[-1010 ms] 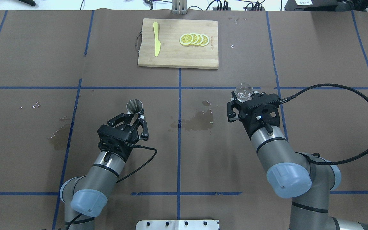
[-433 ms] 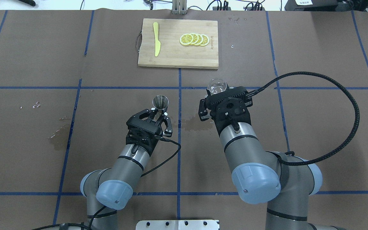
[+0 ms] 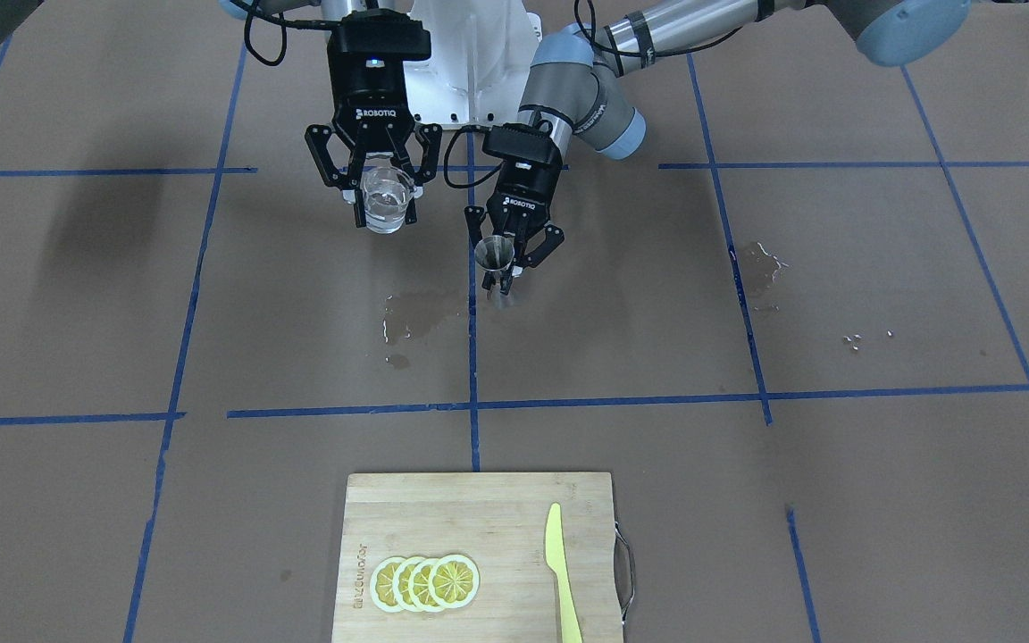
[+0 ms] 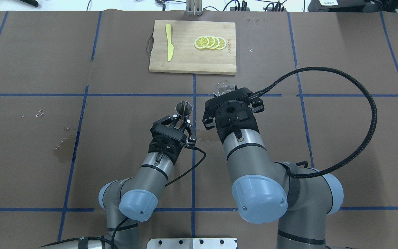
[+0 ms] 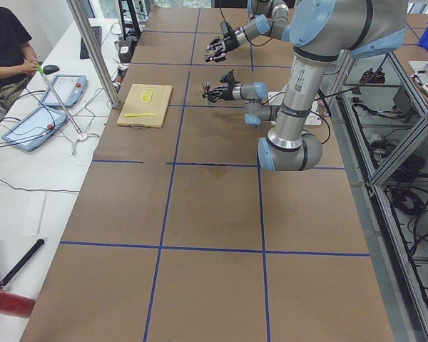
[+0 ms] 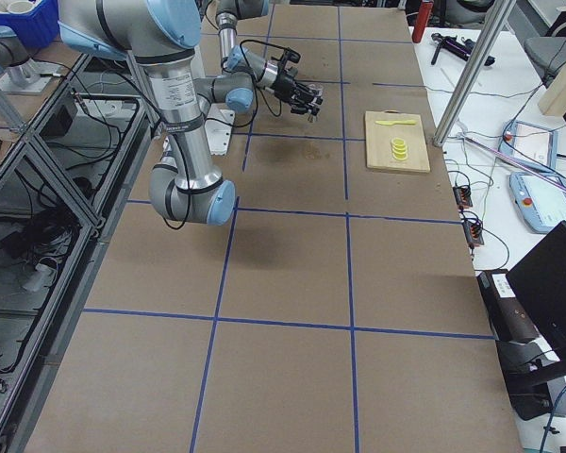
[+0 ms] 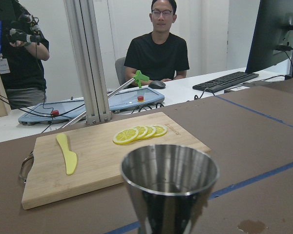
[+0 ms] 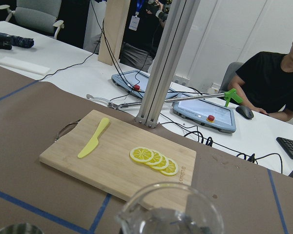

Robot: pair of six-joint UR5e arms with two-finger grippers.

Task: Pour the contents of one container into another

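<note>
Two grasps | left end effector (image 4: 181,120) grips jigger (image 4: 183,108); right end effector (image 3: 385,212) grips glass cup (image 3: 387,192) (both upright)

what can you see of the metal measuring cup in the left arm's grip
The metal measuring cup is small, shiny grey steel: a cone flaring to a round open rim, narrowing below. It stands upright, mouth up, pinched low down by the left tool, near the middle tape line. Inside looks dark and reflective; no liquid shows. Nothing else visibly touches it.
</note>
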